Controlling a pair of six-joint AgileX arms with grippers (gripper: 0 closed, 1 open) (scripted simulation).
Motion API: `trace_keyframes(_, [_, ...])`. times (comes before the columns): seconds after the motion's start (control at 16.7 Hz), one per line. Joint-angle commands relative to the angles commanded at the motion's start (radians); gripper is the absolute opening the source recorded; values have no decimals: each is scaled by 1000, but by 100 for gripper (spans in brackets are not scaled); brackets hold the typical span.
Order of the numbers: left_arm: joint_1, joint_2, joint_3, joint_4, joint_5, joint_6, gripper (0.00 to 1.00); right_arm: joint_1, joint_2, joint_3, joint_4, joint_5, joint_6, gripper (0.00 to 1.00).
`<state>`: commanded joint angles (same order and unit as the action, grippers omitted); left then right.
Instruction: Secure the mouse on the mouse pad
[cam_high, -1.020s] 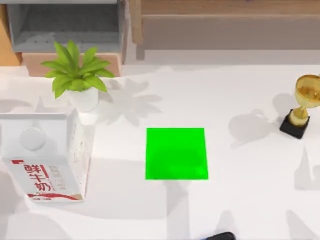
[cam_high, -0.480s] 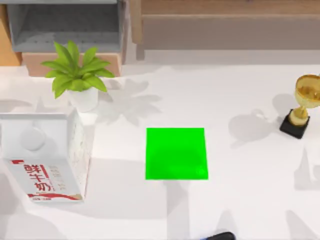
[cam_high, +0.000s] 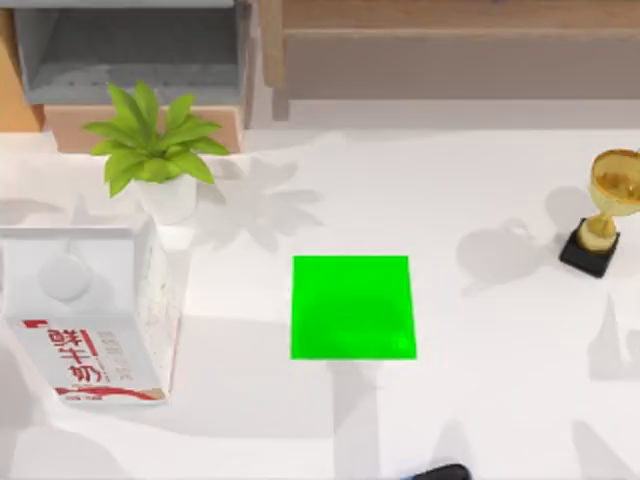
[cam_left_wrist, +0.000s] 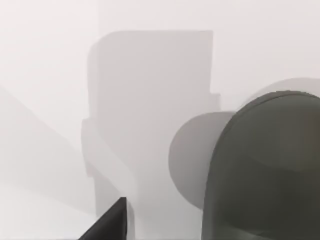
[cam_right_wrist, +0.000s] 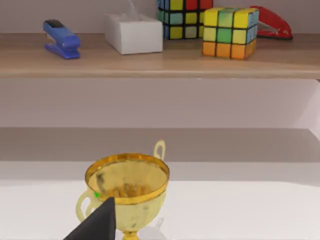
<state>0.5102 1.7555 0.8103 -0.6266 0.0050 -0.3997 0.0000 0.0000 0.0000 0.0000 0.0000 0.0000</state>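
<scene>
green mouse pad (cam_high: 352, 307) sits bare mid-table, mouse (cam_high: 440, 472) just peeking in at the near edge, can't tell either gripper's state.

I look down on a white table (cam_high: 480, 400) crossed by soft grey shadows, so the light is bright and comes from more than one side. At 11 o'clock beyond its far edge stands a grey cabinet (cam_high: 130, 50). From 12 to 2 o'clock runs a wooden shelf (cam_high: 450, 15), backed by a pale wall (cam_right_wrist: 160, 102).
</scene>
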Motion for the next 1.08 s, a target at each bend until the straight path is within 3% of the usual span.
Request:
trace_keyframes(0.18, [0,0,0,0,0,0,2,0,0,0,0,0,0,100])
trace_keyframes(0.24, [0,0,0,0,0,0,0,0,0,0,0,0,0,100])
trace_keyframes(0.66, [0,0,0,0,0,0,0,0,0,0,0,0,0,100])
trace_keyframes(1.08, [-4,-110,132,-223,-16,4,0,0,0,0,0,0,0,100])
